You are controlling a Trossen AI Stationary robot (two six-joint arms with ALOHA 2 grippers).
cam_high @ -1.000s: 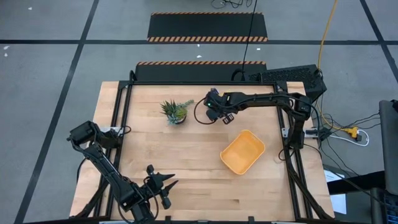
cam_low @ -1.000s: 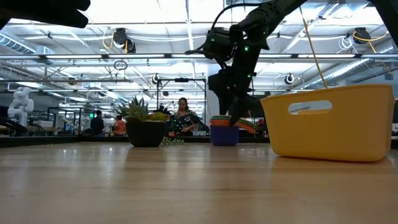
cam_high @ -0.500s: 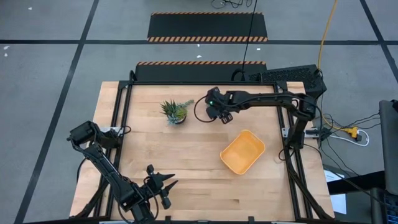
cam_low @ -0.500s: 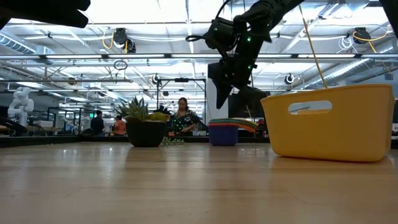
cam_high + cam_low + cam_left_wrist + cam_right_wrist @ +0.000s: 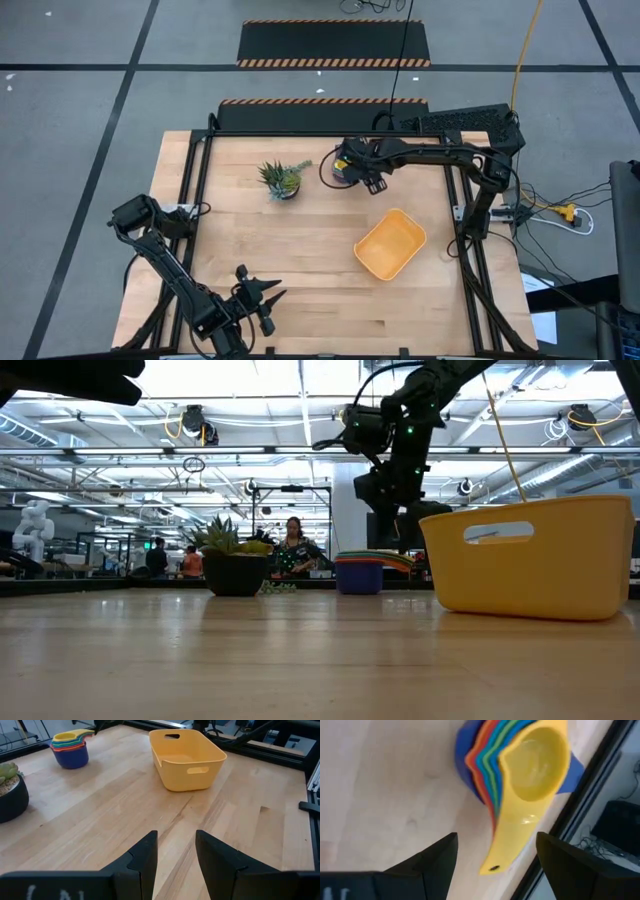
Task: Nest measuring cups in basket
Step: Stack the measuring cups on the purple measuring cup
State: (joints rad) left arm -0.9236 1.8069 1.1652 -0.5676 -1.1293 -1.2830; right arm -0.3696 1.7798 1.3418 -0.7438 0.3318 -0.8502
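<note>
Two fingers of my right end effector (image 5: 492,852) stand apart with nothing between them, poised above the measuring cups (image 5: 520,767) at the far part of the surface (image 5: 300,250). Those cups sit nested in one stack on the wood, dark blue outermost and yellow innermost, handles fanned to one side, outside the basket (image 5: 390,244). That orange-yellow basket lies well apart from the stack, nearer my right side. A small potted plant (image 5: 283,179) stands beside the stack. My left end effector (image 5: 174,857) waits raised near the front edge, fingers parted and holding nothing.
</note>
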